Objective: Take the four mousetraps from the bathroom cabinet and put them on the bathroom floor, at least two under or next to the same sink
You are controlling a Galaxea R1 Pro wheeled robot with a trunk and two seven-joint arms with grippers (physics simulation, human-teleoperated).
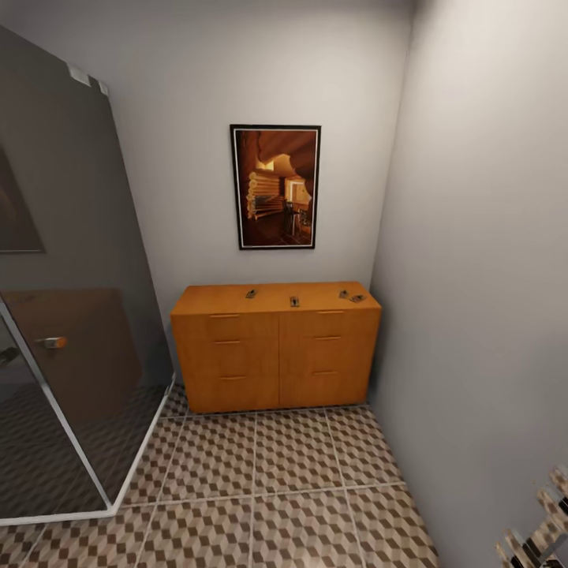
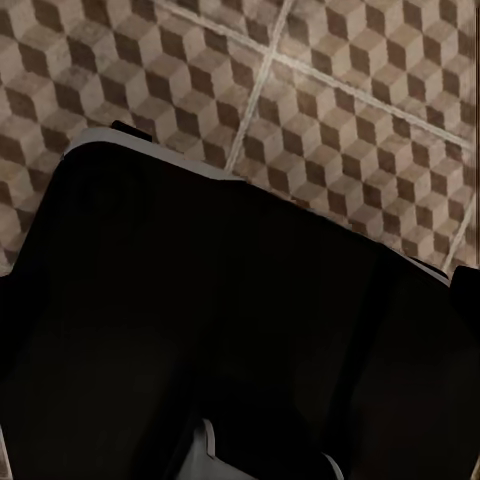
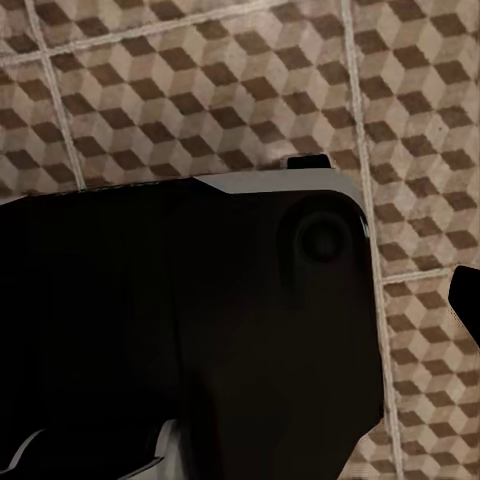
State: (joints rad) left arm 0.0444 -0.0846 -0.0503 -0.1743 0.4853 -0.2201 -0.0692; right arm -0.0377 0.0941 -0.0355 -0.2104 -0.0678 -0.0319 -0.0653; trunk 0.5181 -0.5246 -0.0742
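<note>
The orange-brown cabinet (image 1: 276, 355) stands against the back wall, drawers closed. On its flat top lie four small mousetraps: one left of centre (image 1: 251, 293), one at the centre (image 1: 294, 300), and two close together near the right end (image 1: 344, 294) (image 1: 357, 298). The cube-patterned bathroom floor (image 1: 292, 473) stretches from the cabinet toward me and also shows in the left wrist view (image 2: 330, 90) and the right wrist view (image 3: 200, 90). In both wrist views a dark rounded part of my own body covers the lower half. A dark tip (image 3: 466, 300) pokes in at the edge; the finger spacing is unreadable.
A glass-walled shower (image 1: 71, 331) with a white base rail takes up the left side. A grey wall (image 1: 481, 276) closes the right side. A framed picture (image 1: 276, 187) hangs above the cabinet. A shiny part reflecting the tile pattern (image 1: 540, 528) sits at the bottom right corner.
</note>
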